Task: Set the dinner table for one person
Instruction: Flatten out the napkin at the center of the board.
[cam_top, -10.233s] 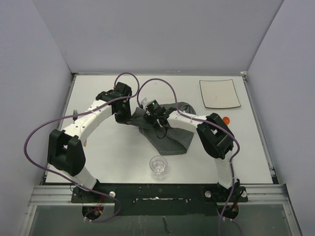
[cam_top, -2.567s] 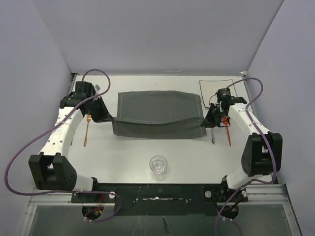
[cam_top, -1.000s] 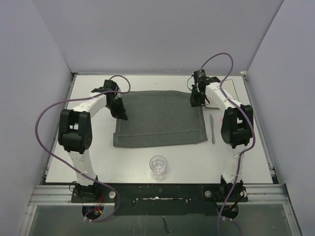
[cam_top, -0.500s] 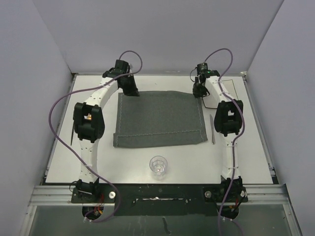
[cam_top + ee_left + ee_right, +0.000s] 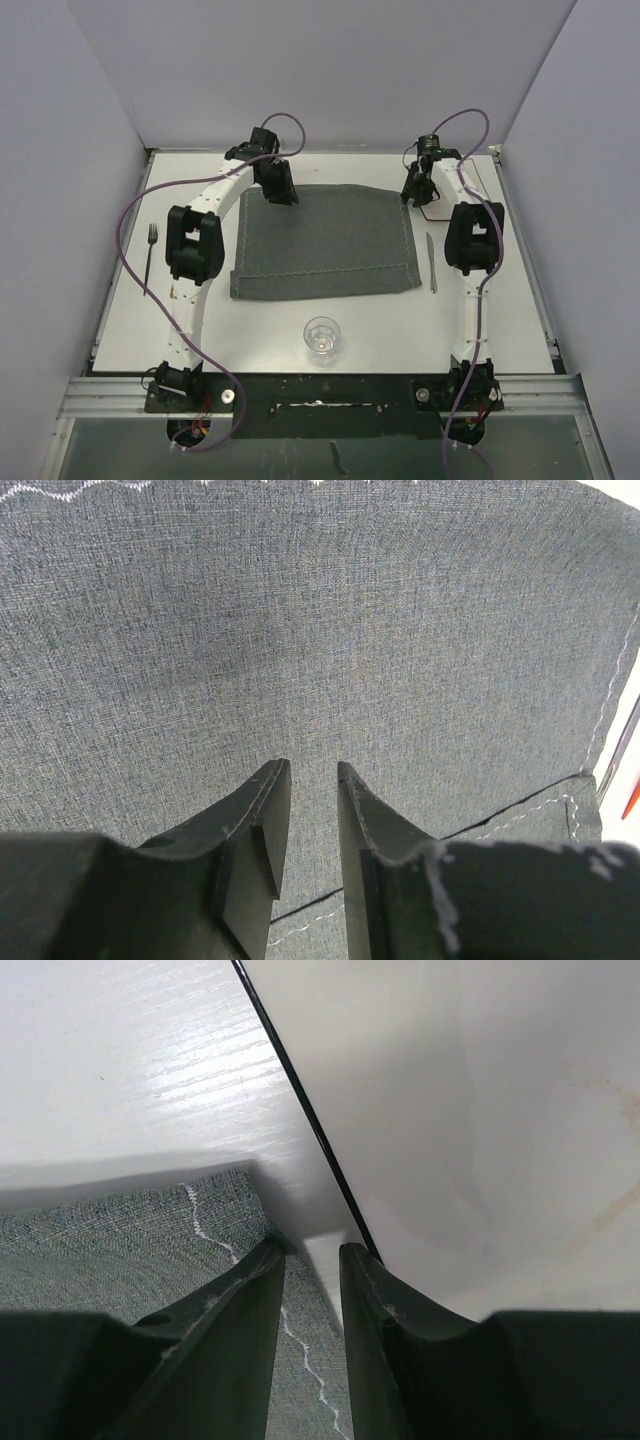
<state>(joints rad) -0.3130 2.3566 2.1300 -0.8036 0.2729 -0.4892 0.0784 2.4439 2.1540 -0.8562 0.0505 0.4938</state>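
Two tools, one cloth; notes run by size

Tabletop (image 5: 500, 320): white, carries everything.

Placemat (image 5: 325, 245): dark grey, stitched. It now lies flat at the tabletop's centre, its near hem roughly square to the near edge. A couple of seconds ago it hung sagging between my two tools, and well before that it was a crumpled heap. The spreading step looks finished.

Plate (image 5: 480, 1110): white with a thin dark rim, at the far right. Its edge runs just beside the mat's far right corner; it is not on the mat.

Glass (image 5: 321, 337): clear, near centre, apart from the mat's near hem.

Knife (image 5: 431, 262): lies front to back, just beside the mat's right edge.

Fork (image 5: 151, 250): far left, well apart from the mat.

Left tool (image 5: 305, 770): over the mat's far left part. The fingers are parted by a narrow gap with nothing between them, and the cloth lies flat beneath.

Right tool (image 5: 310, 1255): at the mat's far right corner, with the same narrow gap. Bare tabletop and stitching show through it, so there is no grip here either.

Judgement: the base layer is down. The plate onto the mat is probably next, then cutlery and glass brought in close
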